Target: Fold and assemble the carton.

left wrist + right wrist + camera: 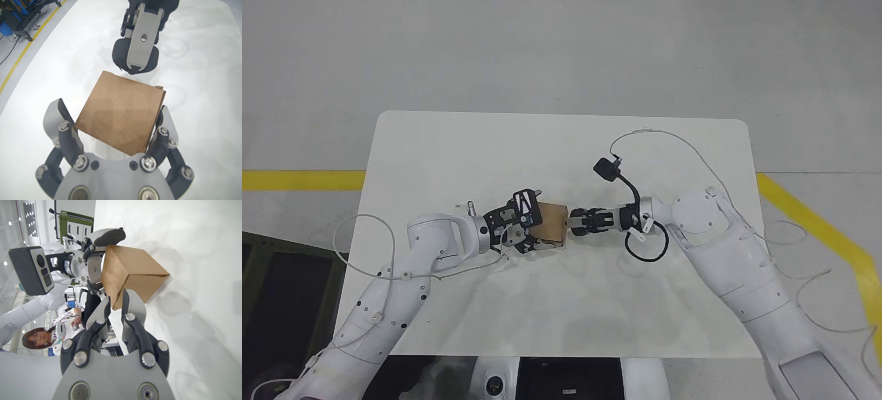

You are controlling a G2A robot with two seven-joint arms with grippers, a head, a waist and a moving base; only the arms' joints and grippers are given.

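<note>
Where the two arms meet at mid-frame in the top view: one brown cardboard carton (pixel 551 224), folded into box form, at the middle of the white rectangular surface (pixel 572 150). Left gripper (pixel 112 106): arm extended from lower left, elbow bent, fingers (pixel 164 117) open at the carton's sides. Right gripper (pixel 116 301): arm extended from lower right, fingers (pixel 132 306) drawn close on the carton's end corner.

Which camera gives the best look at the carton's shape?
The right wrist view: the carton shows two faces meeting at a folded edge, so its box shape reads clearly. The left wrist view gives one flat brown face, between the left gripper's open fingers. In the top view it is a small brown patch.
</note>
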